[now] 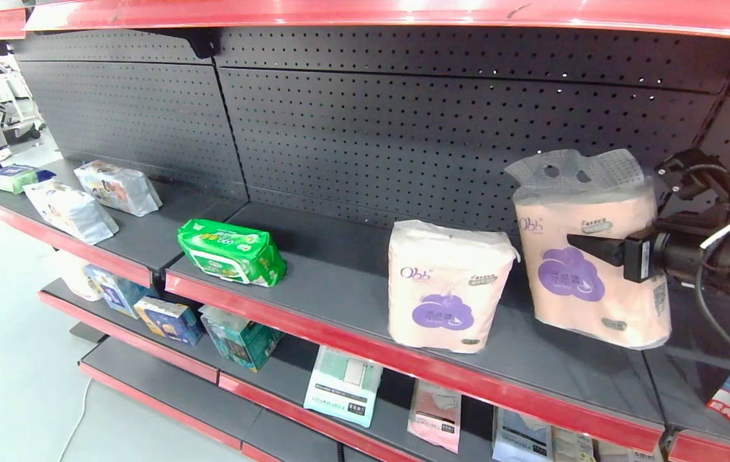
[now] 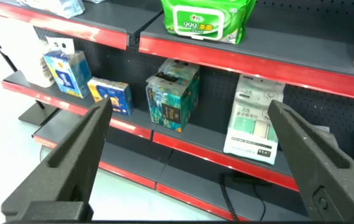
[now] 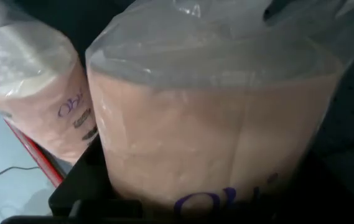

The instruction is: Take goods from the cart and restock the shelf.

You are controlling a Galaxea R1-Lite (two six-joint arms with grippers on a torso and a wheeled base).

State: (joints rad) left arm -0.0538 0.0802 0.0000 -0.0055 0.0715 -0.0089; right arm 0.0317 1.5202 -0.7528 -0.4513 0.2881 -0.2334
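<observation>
A: Head view: right gripper [image 1: 586, 244] is clamped on the tall tissue pack [image 1: 596, 301], which is held a bit tilted above the shelf [image 1: 339, 282], just beside the twin pack [image 1: 445, 289]. Long axis roughly upright.
B: yep, crinkly plastic wrap, soft squishy rolls inside. Left gripper [image 2: 188, 106] is spread wide, empty, down by the lower shelves [image 2: 189, 148], so right arm's nearer imo.

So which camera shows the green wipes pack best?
The head view. There the green wipes pack lies whole on the upper shelf, to the left of the shorter toilet-paper pack. The left wrist view catches its front face from below, cut off by the frame edge.
</observation>
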